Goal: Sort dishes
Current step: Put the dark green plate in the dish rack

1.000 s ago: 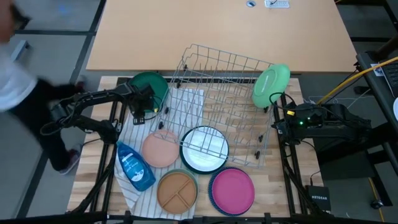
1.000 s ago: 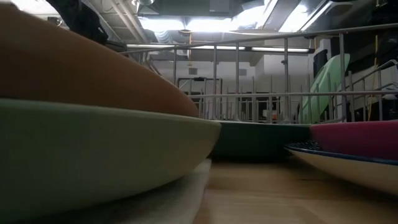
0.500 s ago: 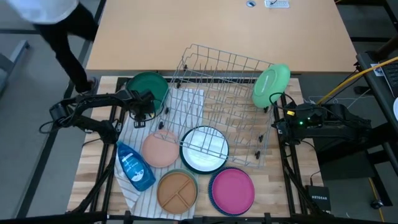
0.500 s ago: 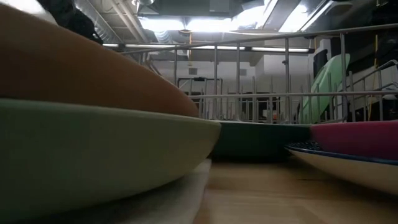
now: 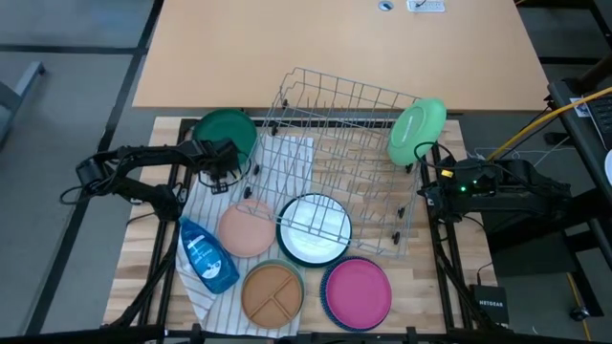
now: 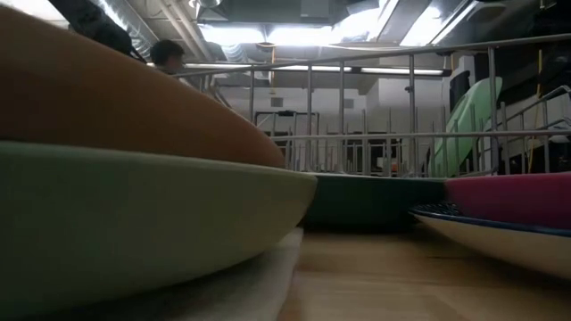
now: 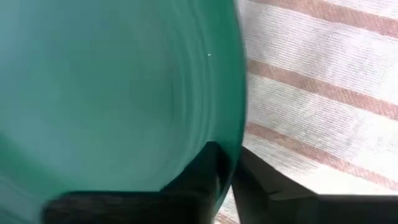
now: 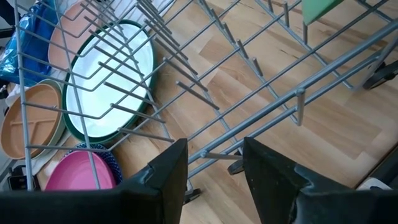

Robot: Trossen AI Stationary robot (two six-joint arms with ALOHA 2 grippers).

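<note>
Left gripper [image 5: 222, 169] pinched on the rim of the dark green plate [image 5: 228, 134] at table's 10 o'clock beside the wire rack [image 5: 344, 162]; right gripper [image 8: 214, 163] parted, idle at 3; thin edge grip, so plate may slip on lifting.

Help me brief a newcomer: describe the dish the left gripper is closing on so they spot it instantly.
Start at the grey wire rack in the table's middle and look to its far left corner. There sits the dark green plate, its rim between the left gripper's fingers. It is the only deep green dish with no plate on top; the light green plate leans against the rack's opposite end.
</note>
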